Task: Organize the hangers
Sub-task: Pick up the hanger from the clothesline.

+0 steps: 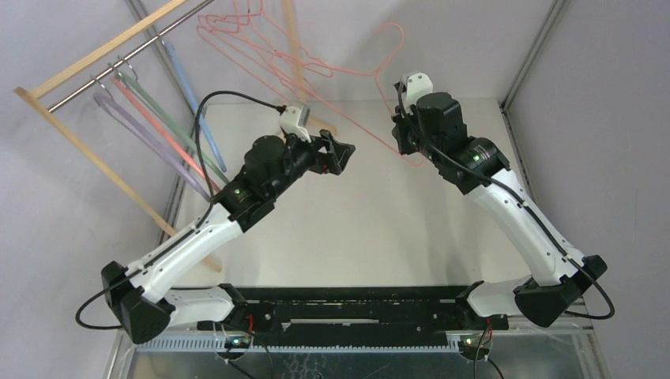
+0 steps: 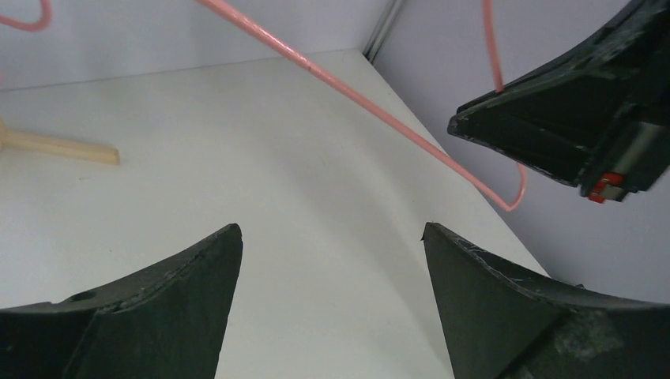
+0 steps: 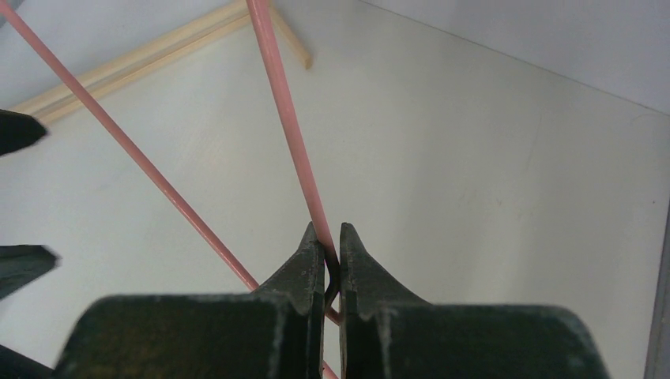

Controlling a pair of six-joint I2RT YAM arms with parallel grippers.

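My right claw point(image 3: 332, 237) clamps a thin pink wire hanger point(image 3: 288, 134), unracked; left claw point(image 2: 332, 229) apart. Already on the metal rod point(image 1: 118, 59): thick pastel hangers point(image 1: 150, 118).

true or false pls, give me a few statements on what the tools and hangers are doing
1. The right tool is shut on a pink wire hanger. True.
2. The left tool is clamped on a hanger. False: it is open and holds nothing.
3. Thick coloured hangers hang from the metal rod. True.
4. The rack frame is black plastic. False: it is light wood.
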